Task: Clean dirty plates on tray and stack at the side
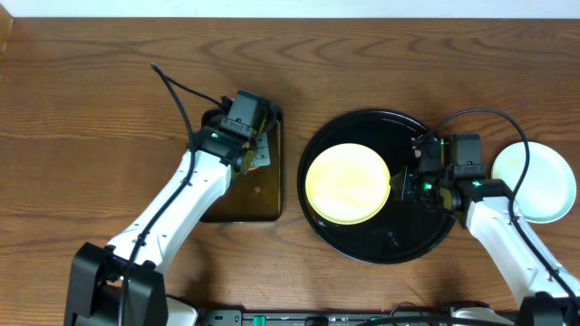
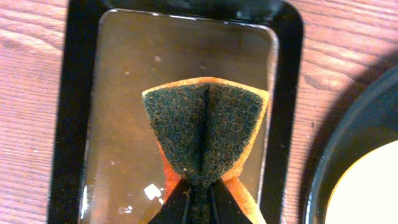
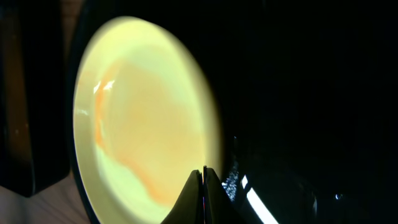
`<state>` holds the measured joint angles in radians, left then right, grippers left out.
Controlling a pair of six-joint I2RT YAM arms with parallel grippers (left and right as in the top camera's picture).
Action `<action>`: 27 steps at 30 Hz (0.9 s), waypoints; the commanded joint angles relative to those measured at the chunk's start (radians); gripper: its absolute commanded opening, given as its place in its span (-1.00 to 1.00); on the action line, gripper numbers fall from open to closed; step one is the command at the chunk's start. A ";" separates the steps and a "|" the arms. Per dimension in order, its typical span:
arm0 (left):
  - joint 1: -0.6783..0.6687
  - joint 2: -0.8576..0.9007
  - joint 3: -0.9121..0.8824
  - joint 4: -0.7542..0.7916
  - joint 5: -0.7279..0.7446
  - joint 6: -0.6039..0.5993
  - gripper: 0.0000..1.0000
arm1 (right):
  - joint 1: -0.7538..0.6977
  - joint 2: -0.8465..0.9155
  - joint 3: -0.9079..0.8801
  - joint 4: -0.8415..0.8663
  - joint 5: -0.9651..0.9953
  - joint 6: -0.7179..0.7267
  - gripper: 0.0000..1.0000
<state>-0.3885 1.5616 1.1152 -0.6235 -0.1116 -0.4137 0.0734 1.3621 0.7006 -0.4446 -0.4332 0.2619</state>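
Observation:
A pale yellow plate (image 1: 347, 184) lies on the left part of the round black tray (image 1: 399, 240). In the right wrist view the plate (image 3: 137, 112) shows orange sauce smears. My right gripper (image 1: 399, 181) (image 3: 203, 174) is shut, empty, at the plate's right rim. A pale blue-white plate (image 1: 544, 186) rests on the wooden tabletop (image 1: 91, 109) right of the tray; I cannot tell if another lies under it. My left gripper (image 1: 249, 149) (image 2: 200, 193) is shut on a green-and-orange sponge (image 2: 205, 124), pinching it into a fold.
The sponge hangs over a small dark rectangular tray (image 1: 263, 213) (image 2: 74, 124) holding shallow water, just left of the round tray. The right arm's cable loops over the pale plate.

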 commanded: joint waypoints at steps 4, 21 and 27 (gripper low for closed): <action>0.049 0.003 0.001 -0.010 -0.013 0.013 -0.81 | 0.009 -0.070 0.019 -0.002 0.064 -0.043 -0.98; 0.056 0.003 0.001 -0.023 -0.013 0.013 -0.81 | 0.009 0.070 0.018 0.098 0.068 -0.084 -0.36; 0.056 0.003 0.001 -0.023 -0.013 0.013 -0.82 | 0.013 0.185 0.019 0.187 0.050 -0.084 -0.41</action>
<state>-0.3355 1.5616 1.1152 -0.6456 -0.1116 -0.4137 0.0742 1.5063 0.7021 -0.2764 -0.3691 0.1925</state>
